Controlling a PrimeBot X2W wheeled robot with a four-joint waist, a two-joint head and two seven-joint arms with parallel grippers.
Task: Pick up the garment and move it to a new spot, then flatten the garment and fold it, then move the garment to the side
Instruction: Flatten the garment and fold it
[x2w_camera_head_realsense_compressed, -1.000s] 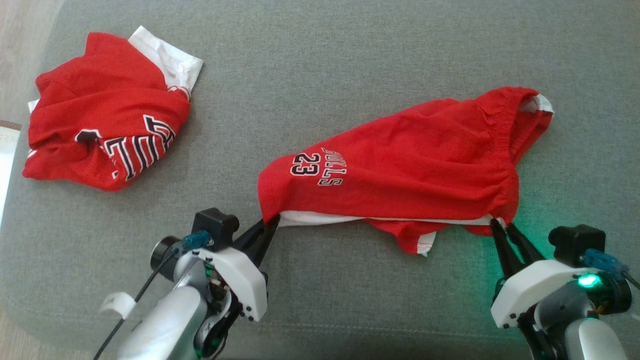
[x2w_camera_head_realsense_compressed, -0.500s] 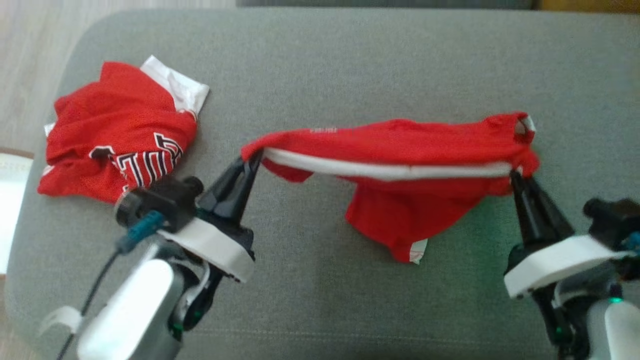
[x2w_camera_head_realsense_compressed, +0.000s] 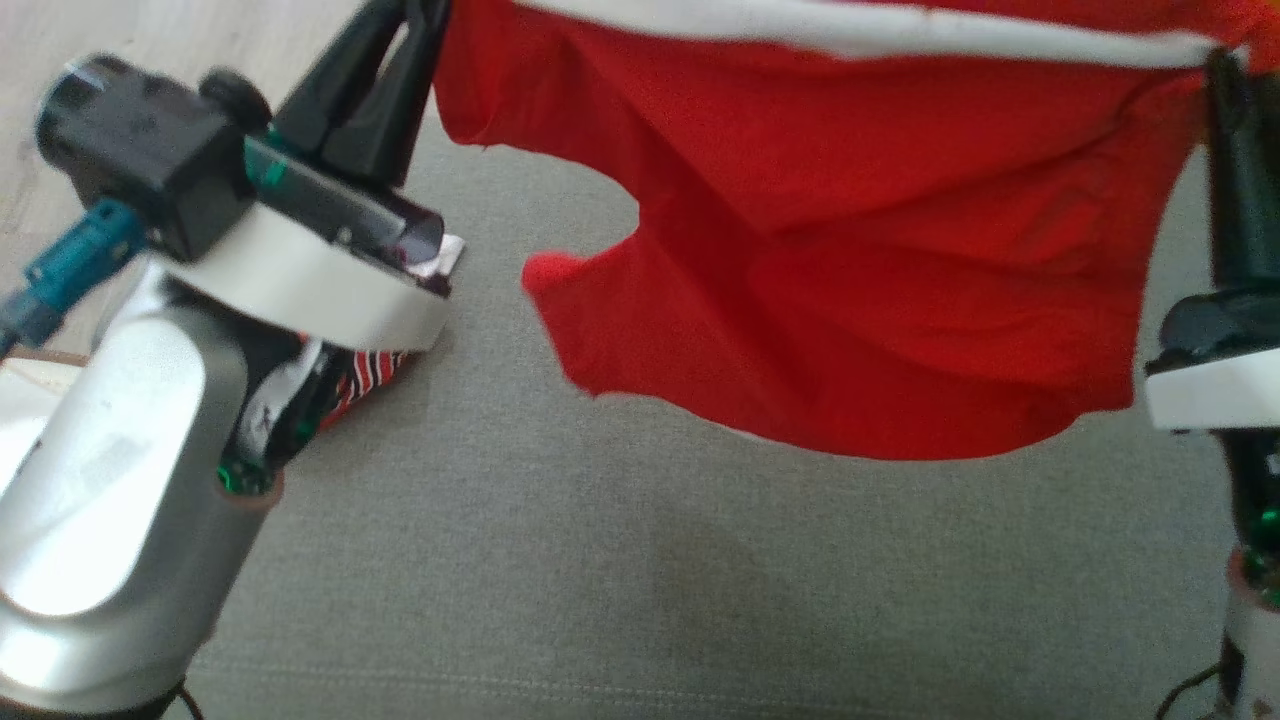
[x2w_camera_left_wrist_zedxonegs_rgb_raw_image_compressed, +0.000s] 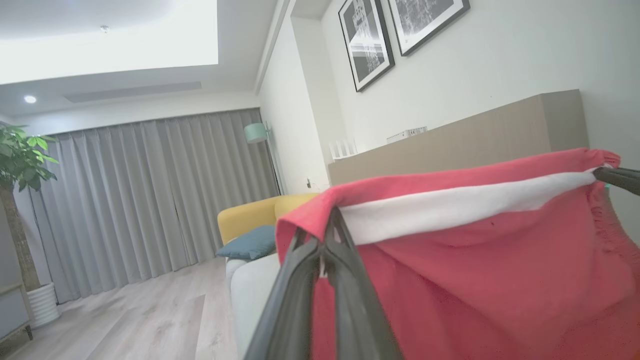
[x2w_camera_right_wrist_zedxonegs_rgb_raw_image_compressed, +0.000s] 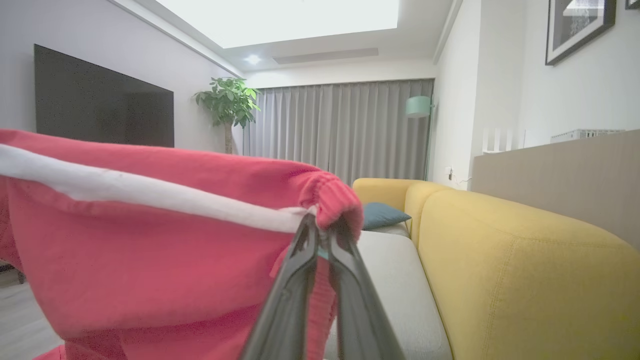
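The garment (x2w_camera_head_realsense_compressed: 850, 280) is up — a second ago it lay slumped on the cushion (x2w_camera_head_realsense_compressed: 600, 560), now it hangs in the air as a red sheet, its white band pulled taut along the top; the left gripper (x2w_camera_head_realsense_compressed: 405, 30) pinches one end of that band, jaws tight on the cloth; the right gripper (x2w_camera_head_realsense_compressed: 1222, 90), slightly open a second ago, has snapped closed on the other end; the hem looks clear of the cushion; a second jersey (x2w_camera_head_realsense_compressed: 365, 375) peeks out behind the left gripper — so the pick-up reads as done, and the carry to a new spot comes next.
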